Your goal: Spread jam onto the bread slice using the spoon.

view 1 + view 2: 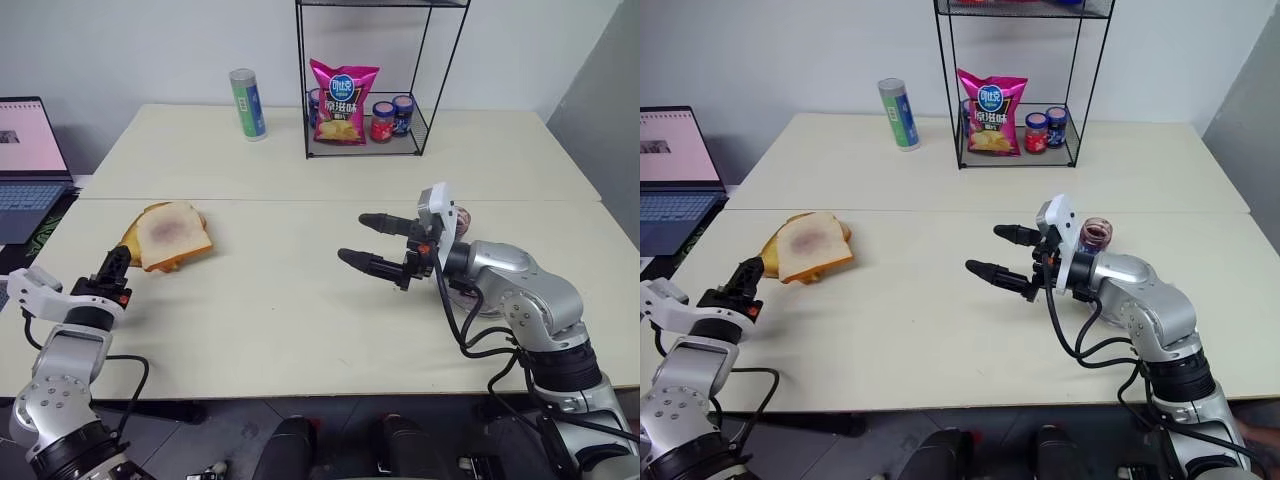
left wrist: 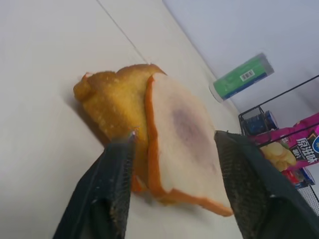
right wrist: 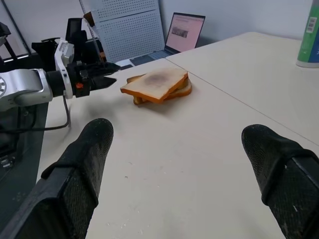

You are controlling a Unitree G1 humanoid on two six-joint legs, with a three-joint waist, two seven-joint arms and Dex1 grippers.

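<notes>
Left gripper (image 1: pixel 112 262): fingers parted, nothing held, set just beside the near corner of the bread slice (image 1: pixel 172 232); right gripper (image 1: pixel 372 243): jaws wide and empty, held well apart from the slice. Bread slice: pale, tan-crusted, centre stained pink-purple, laid atop a golden toasted slice (image 2: pixel 112 99) on the table (image 1: pixel 300 310). Spreading is judged begun or paused; the slice must next be taken up.

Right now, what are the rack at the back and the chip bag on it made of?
The rack looks like thin metal wire painted black: slim straight rods and a mesh shelf. The chip bag looks like shiny plastic foil: pink, glossy and crinkled, though I can't be sure from here.
</notes>
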